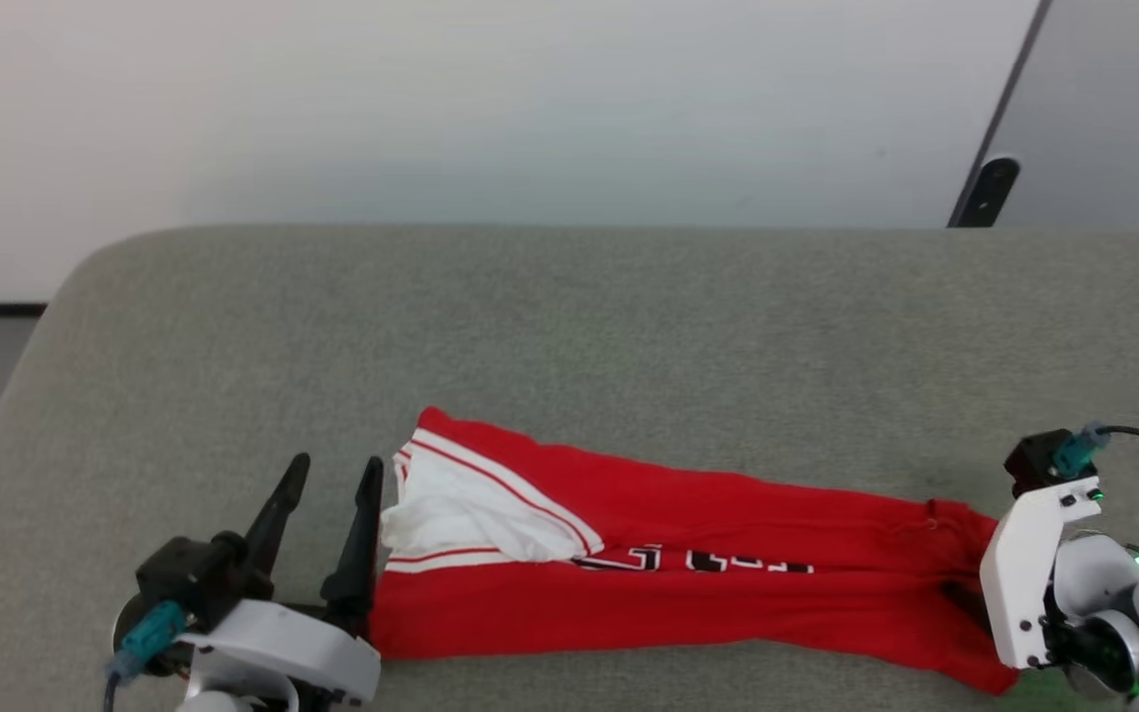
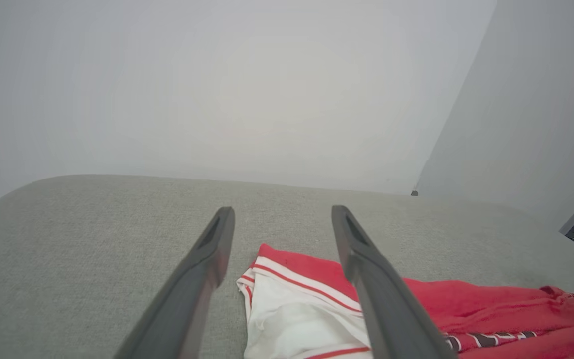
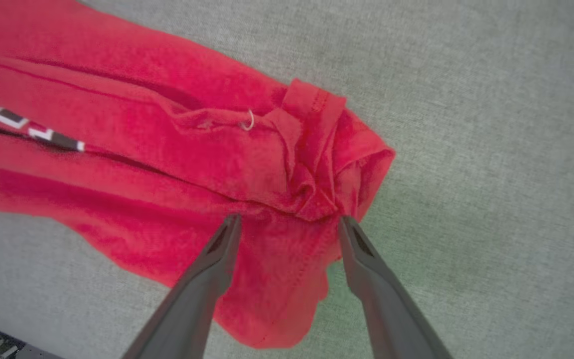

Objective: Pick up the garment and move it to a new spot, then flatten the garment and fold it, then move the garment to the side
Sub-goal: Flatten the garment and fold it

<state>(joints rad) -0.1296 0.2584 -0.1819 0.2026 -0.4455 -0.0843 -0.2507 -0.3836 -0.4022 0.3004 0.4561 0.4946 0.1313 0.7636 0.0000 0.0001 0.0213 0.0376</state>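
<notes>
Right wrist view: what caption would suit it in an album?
The open right claw poised at the bunched end of a red shirt lying on a grey fabric surface.

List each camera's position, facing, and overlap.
Head: up on the head, looking forward and down at the shirt on the grey cushion; left gripper, right wrist show.
Left wrist: low, looking along open fingers toward the wall.
Right wrist: above, looking down on the shirt's red end; right gripper open.
All three share the shirt.

Grey fabric-covered surface (image 1: 569, 326), long red garment (image 1: 728, 603) along its near edge.
</notes>
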